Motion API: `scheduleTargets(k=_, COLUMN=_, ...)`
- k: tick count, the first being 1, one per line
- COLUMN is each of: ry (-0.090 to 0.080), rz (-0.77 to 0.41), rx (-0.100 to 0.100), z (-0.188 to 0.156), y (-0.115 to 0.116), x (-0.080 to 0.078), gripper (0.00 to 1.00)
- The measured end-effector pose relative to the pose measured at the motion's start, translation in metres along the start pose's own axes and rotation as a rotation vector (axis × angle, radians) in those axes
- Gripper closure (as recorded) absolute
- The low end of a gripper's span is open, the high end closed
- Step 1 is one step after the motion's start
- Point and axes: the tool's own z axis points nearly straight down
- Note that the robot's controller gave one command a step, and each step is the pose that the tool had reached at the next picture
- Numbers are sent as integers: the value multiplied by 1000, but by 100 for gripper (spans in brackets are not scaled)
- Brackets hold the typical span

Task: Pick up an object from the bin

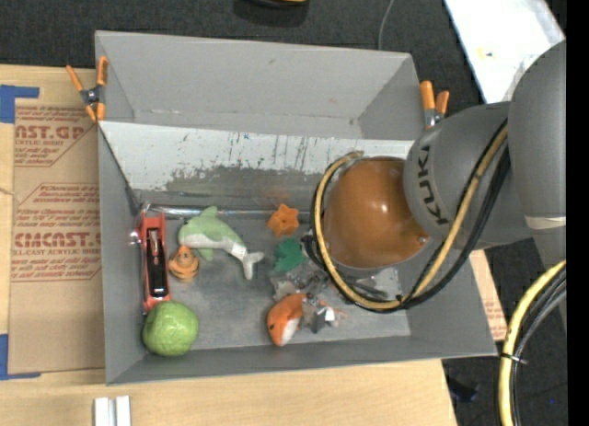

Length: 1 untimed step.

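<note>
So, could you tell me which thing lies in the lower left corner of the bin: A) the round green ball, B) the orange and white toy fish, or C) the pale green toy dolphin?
A: the round green ball sits in that corner, just below the red tool, while the fish and the dolphin lie nearer the middle.

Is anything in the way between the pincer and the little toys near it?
Nothing visible is. The arm's orange wrist cover hangs close beside a dark green toy and an orange-and-white fish, and no other thing lies on top of either.
</note>
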Motion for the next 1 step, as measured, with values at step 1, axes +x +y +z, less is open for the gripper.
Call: scheduleTargets(k=1, ry=11, rz=0, rx=-6, z=-36, y=2, x=2, gripper=100)
